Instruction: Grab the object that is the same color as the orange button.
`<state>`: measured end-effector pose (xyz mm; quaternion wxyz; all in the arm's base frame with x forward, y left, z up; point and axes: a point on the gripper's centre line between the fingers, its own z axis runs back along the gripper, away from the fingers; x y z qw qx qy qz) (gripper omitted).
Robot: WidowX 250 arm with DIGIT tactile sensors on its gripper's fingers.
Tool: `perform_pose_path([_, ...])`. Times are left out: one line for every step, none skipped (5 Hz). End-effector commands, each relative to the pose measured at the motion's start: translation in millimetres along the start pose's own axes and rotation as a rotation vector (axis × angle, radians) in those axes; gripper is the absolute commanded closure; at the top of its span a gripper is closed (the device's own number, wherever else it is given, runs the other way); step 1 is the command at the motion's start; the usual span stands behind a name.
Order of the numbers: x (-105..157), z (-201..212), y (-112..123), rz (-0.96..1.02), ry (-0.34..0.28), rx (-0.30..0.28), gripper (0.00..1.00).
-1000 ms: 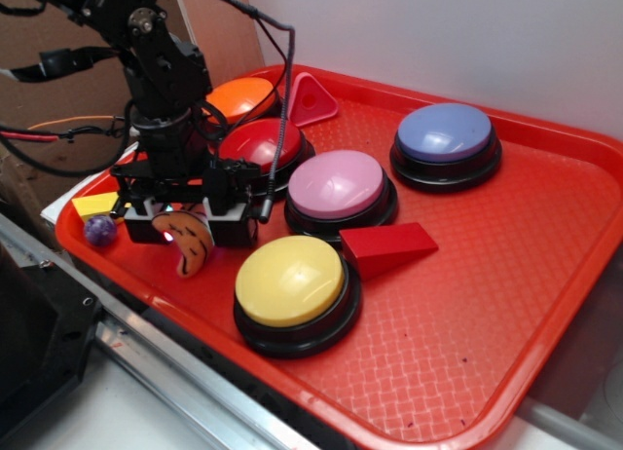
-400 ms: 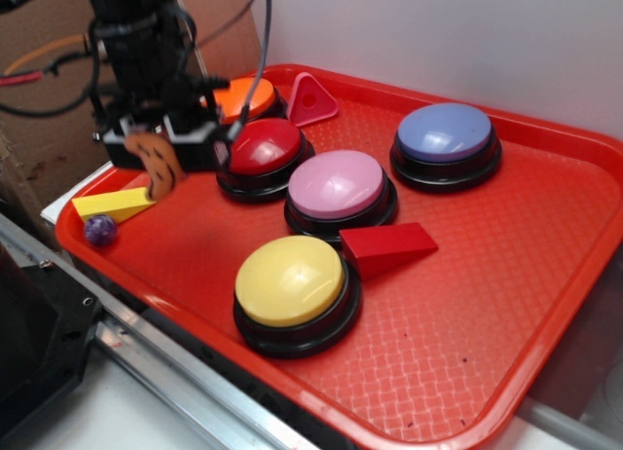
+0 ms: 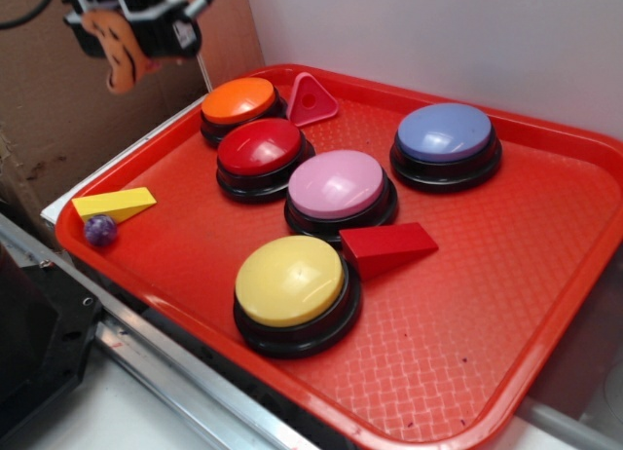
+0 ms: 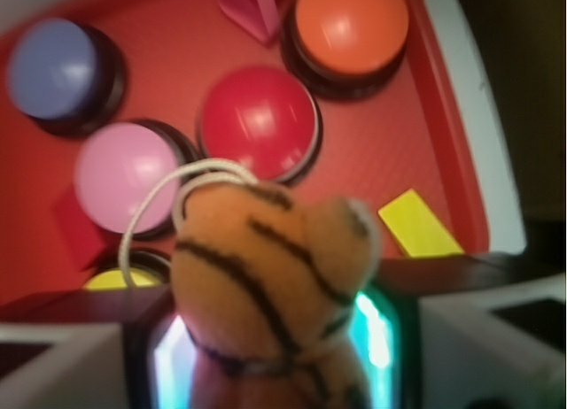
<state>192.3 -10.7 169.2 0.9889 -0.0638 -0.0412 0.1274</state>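
My gripper (image 3: 125, 36) is shut on the orange striped plush toy (image 3: 119, 49) and holds it high above the tray's left part, at the top left of the exterior view. In the wrist view the toy (image 4: 266, 276) fills the space between the jaws, with a white loop of string on top. The orange button (image 3: 238, 101) sits at the back left of the red tray (image 3: 545, 304), below and to the right of the gripper. It also shows in the wrist view (image 4: 351, 28).
On the tray stand a red button (image 3: 259, 148), pink button (image 3: 337, 185), blue-purple button (image 3: 445, 133) and yellow button (image 3: 290, 282). A pink triangle block (image 3: 310, 99), a red wedge (image 3: 384, 245), a yellow wedge (image 3: 115, 205) and a small purple ball (image 3: 98, 230) lie around them.
My gripper has lifted the plush toy off the tray floor and carried it almost straight up.
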Motion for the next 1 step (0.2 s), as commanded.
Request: perform_pose_path([8.4,31.2,4.5,0.017,-0.091,-0.065,1.00])
